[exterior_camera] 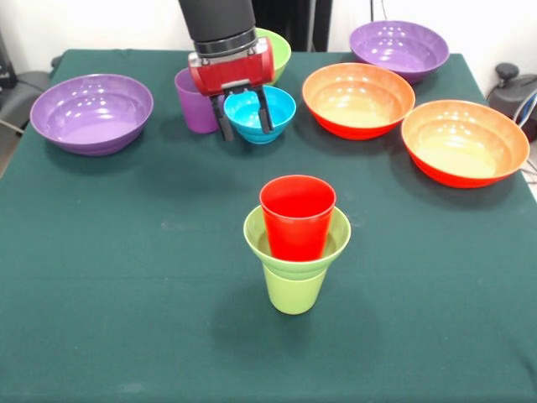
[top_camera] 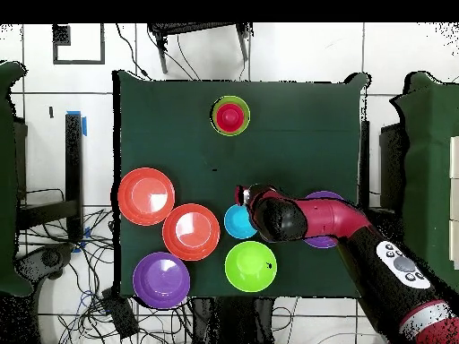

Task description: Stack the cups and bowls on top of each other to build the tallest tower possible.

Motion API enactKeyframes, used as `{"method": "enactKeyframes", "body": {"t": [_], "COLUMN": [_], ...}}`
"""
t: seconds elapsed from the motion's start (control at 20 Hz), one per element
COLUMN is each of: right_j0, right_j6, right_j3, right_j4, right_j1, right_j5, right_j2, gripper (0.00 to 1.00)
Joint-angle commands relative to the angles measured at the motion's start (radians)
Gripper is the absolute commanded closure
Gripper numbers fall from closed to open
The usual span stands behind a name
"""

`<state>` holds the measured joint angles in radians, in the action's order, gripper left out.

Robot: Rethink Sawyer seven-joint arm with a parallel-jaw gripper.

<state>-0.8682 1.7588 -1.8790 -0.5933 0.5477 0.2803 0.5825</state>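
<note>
The gripper (exterior_camera: 246, 107) hangs in front of the small blue bowl (exterior_camera: 262, 112), its two black fingers (exterior_camera: 225, 119) spread apart, with the bowl's near rim seen between them. The purple cup (exterior_camera: 194, 102) stands just beside the bowl at nine o'clock. In the middle of the green table (exterior_camera: 101, 269) stands the tower (exterior_camera: 295, 243): a red cup (exterior_camera: 297, 214) sits in a small lime-green bowl (exterior_camera: 336, 239) on top of a lime-green cup (exterior_camera: 294, 292). Two orange bowls (exterior_camera: 358, 99) sit at two o'clock from it.

Bright, even overhead light; soft shadows and glossy glare inside the bowls (exterior_camera: 358, 99).
</note>
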Motion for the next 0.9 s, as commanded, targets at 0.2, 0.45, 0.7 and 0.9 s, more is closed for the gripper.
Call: {"method": "enactKeyframes", "body": {"t": [0.2, 0.45, 0.7, 0.9], "right_j0": [-0.021, -0.050, -0.029, -0.029], "right_j6": [-0.145, -0.140, -0.096, -0.096], "right_j3": [-0.010, -0.036, -0.050, -0.047], "right_j4": [-0.110, -0.127, -0.135, -0.134], "right_j1": [-0.052, -0.057, -0.044, -0.051], "right_j5": [0.062, 0.048, 0.037, 0.053], "right_j2": [0.045, 0.052, 0.043, 0.054], "gripper": [0.00, 0.00, 0.00, 0.00]}}
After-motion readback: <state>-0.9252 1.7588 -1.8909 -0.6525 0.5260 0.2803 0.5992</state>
